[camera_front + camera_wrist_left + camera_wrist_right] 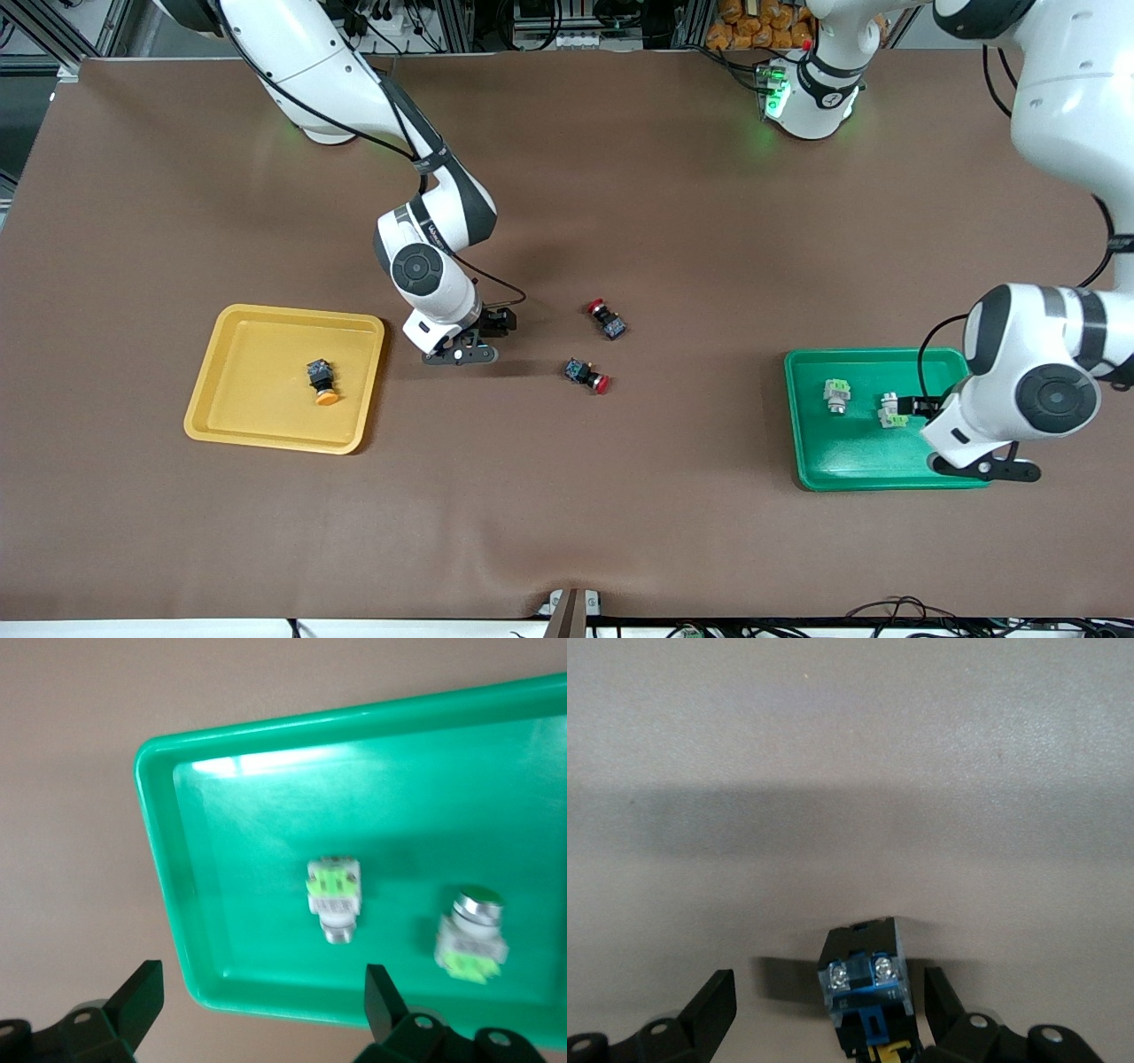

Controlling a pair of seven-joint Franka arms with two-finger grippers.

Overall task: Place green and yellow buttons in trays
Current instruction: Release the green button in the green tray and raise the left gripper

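The right gripper (824,1010), fingers spread around a yellow-capped button (864,988), sits beside the yellow tray's (221,381) rim; the left gripper (261,1010) gapes, empty, over the green tray (802,443).

1. Two small red-capped black push-buttons (607,319) (587,373) are lying near each other mid-table, apart.
2. A brown matte table cover (620,514) is lying under everything, smooth and straight at its camera-side edge.

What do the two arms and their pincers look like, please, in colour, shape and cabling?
Both arms are glossy white with rounded shells, dark grey bands at the joints and round black caps on the wrists. Thin black cables run along each. The right pincer and the left pincer are black, with flat, wedge-shaped fingers on black mounts with small round holes. A green light glows at the left arm's base.
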